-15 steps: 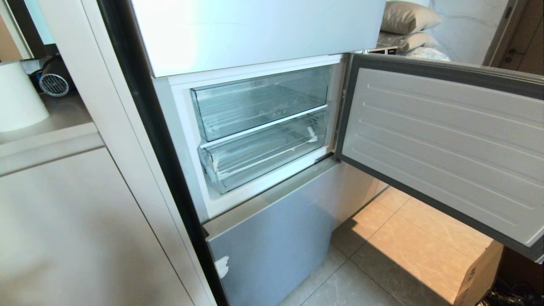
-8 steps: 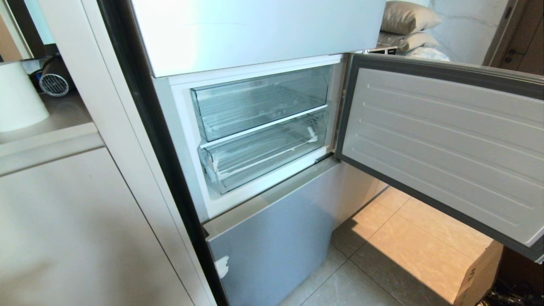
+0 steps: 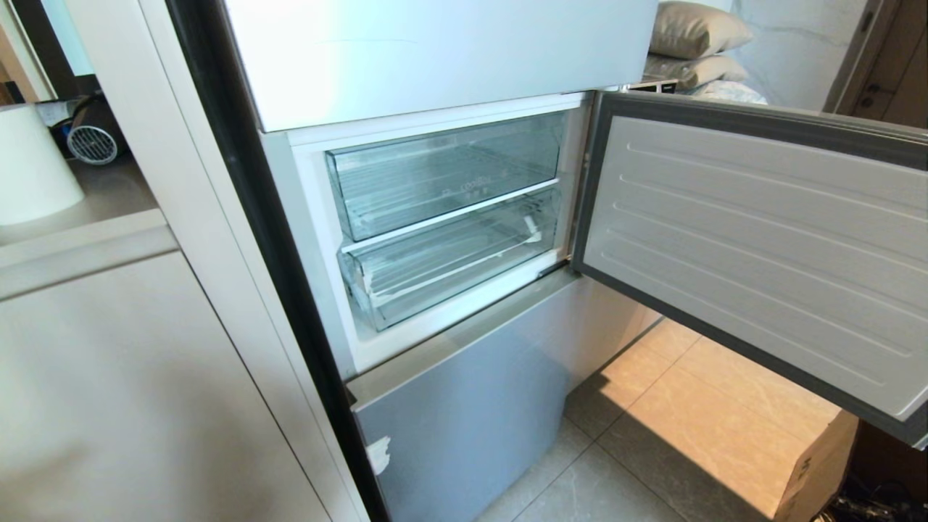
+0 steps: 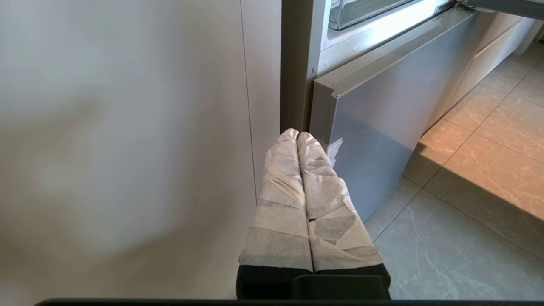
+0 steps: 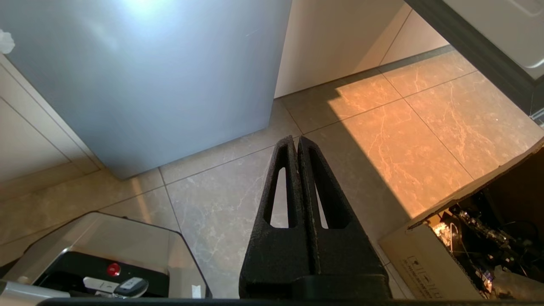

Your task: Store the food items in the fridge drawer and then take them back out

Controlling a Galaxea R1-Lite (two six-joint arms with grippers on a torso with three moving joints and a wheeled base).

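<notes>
Your fridge drawer (image 3: 449, 264) sits pushed into the open fridge compartment, the lower of two clear drawers, directly under the upper clear drawer (image 3: 442, 174) that carries faint printing on its front. Its long axis runs across the compartment, from the near left corner up toward the hinge side on the right, and its front face looks out toward you and the open door (image 3: 754, 246). White tape scraps show at its front corners, and you can see the ribbed floor through the plastic. No red-orange food items show in either drawer or anywhere else in your views. Neither arm appears in the head view. Your left pincer (image 4: 297, 138) has its tape-wrapped fingers pressed together, gripping nothing, held low beside the pale cabinet panel (image 4: 127, 148) and near the corner of the grey lower fridge door (image 4: 374, 123). Your right pincer (image 5: 296, 142) is likewise closed tight and empty, hanging over the tiled floor (image 5: 382, 127) between the lower fridge door and a cardboard box (image 5: 425, 255).
</notes>
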